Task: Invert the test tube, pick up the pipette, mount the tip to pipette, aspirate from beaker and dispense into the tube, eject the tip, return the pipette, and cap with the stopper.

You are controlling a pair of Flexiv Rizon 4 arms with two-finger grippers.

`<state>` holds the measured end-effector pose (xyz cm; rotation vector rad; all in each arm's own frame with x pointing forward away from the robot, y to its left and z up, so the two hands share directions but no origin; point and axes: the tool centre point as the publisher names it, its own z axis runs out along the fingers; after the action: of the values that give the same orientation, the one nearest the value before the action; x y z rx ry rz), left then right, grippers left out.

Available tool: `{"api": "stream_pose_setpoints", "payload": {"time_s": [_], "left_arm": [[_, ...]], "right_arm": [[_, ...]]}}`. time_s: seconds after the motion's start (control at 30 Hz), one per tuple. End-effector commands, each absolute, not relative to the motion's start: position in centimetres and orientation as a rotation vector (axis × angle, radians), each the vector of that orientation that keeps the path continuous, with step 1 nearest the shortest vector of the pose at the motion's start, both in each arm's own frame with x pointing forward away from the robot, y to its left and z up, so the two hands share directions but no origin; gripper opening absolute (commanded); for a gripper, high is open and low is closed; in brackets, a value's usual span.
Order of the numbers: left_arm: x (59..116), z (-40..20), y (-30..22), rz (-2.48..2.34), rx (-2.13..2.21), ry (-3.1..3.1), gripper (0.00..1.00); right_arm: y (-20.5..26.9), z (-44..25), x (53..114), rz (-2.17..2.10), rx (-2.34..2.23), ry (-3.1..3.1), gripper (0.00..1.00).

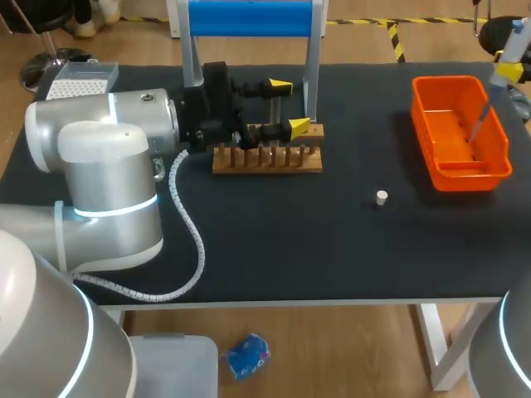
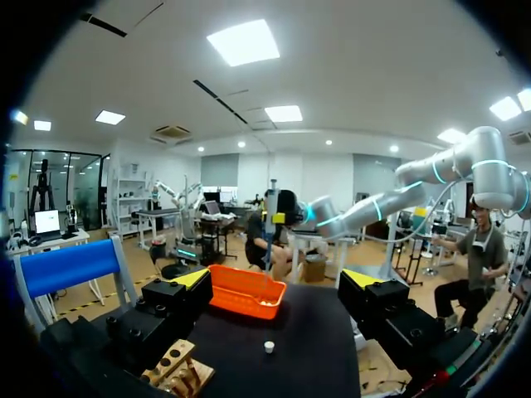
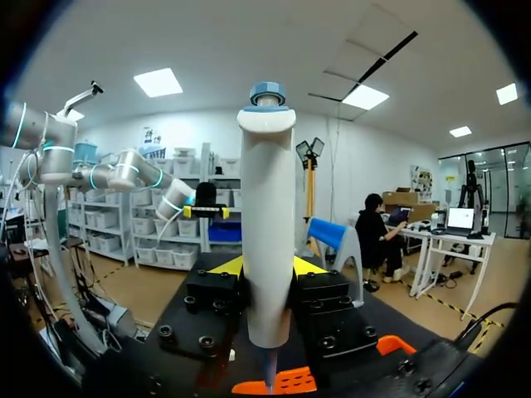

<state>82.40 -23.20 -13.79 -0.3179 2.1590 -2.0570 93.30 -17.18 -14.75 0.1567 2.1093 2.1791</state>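
My right gripper (image 3: 267, 267) is shut on the white pipette (image 3: 267, 232), which stands upright between its fingers. In the head view the pipette (image 1: 506, 70) hangs at the far right, its thin tip (image 1: 479, 124) pointing down over the orange bin (image 1: 431, 162). My left gripper (image 1: 289, 106) stands open and empty just behind the wooden tube rack (image 1: 267, 159). In the left wrist view the rack (image 2: 178, 369) lies under the left finger. The small white stopper (image 1: 381, 197) rests on the black mat, ahead of the left gripper (image 2: 278, 282). No test tube shows clearly.
A blue-topped stand (image 1: 249, 18) rises behind the rack, one leg close to my left gripper. A tip box (image 1: 79, 80) sits at the back left corner. My left arm's white cable (image 1: 192, 240) loops over the mat's front left.
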Motion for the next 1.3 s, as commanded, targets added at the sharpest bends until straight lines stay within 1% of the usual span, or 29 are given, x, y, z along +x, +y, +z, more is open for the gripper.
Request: {"api": "stream_pose_setpoints", "payload": {"time_s": [0.03,0.3,1.2,1.3], "left_arm": [[82.3,-13.9,-23.4,-2.056,-0.324,2.150,1.00],[82.3,-13.9,-23.4,-2.056,-0.324,2.150,1.00],[82.3,-13.9,-23.4,-2.056,-0.324,2.150,1.00],[82.2,-12.1,-22.9,-2.000,-0.370,2.124,1.00]], "right_arm": [[-18.4,-15.7,95.1,2.214,0.113,2.113,0.00],[-18.1,-16.6,97.4,2.235,0.081,2.144,0.00],[-17.6,-16.6,97.2,2.230,0.078,2.158,0.00],[-17.6,-16.6,97.2,2.230,0.078,2.158,0.00]]}}
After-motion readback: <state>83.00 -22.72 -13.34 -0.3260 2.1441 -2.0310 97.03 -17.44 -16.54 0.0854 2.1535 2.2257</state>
